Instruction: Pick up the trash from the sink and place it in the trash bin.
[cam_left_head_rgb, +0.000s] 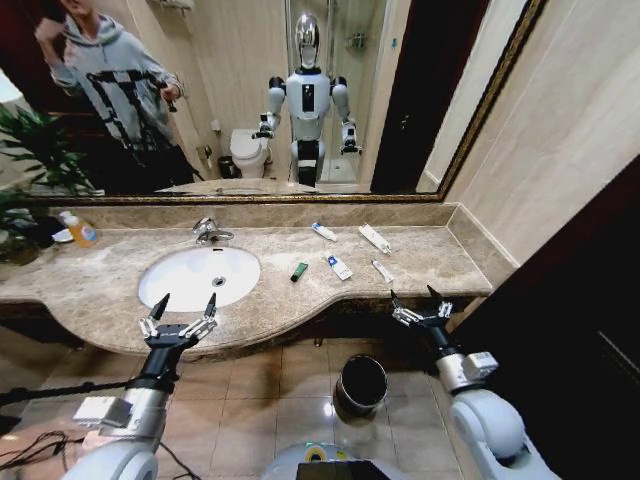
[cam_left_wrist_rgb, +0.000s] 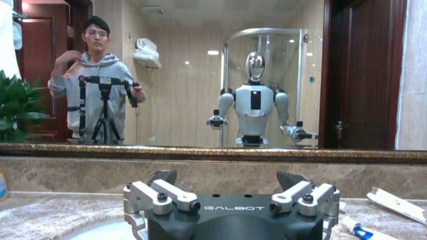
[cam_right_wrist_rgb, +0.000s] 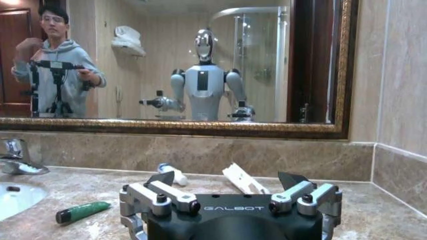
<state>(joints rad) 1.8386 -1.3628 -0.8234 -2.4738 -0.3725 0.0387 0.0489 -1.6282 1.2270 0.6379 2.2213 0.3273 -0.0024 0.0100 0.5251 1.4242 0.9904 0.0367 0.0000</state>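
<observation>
The white oval sink (cam_left_head_rgb: 180, 285) sits in the beige marble countertop (cam_left_head_rgb: 420, 262), and its basin holds no trash. The trash lies on the counter to the sink's right: a dark green tube (cam_left_head_rgb: 299, 271) (cam_right_wrist_rgb: 83, 211) and several small white tubes (cam_left_head_rgb: 339, 266) (cam_left_head_rgb: 375, 238) (cam_right_wrist_rgb: 172, 174) (cam_left_wrist_rgb: 397, 202). Below the counter edge stands the round black trash bin (cam_left_head_rgb: 361, 385) on the tiled floor. My left gripper (cam_left_head_rgb: 180, 312) (cam_left_wrist_rgb: 227, 179) hovers open in front of the sink. To the right of the trash my right gripper (cam_left_head_rgb: 420, 303) (cam_right_wrist_rgb: 227, 179) hangs open at the counter's front edge.
A chrome faucet (cam_left_head_rgb: 210, 232) (cam_right_wrist_rgb: 13, 162) stands behind the basin. A pump bottle of orange liquid (cam_left_head_rgb: 78, 230) and a green plant (cam_left_head_rgb: 20, 200) occupy the counter's far left. A gold-framed mirror (cam_left_head_rgb: 250, 100) backs the counter, a tiled wall (cam_left_head_rgb: 560, 150) closes the right side, and cables (cam_left_head_rgb: 30, 450) lie on the floor at left.
</observation>
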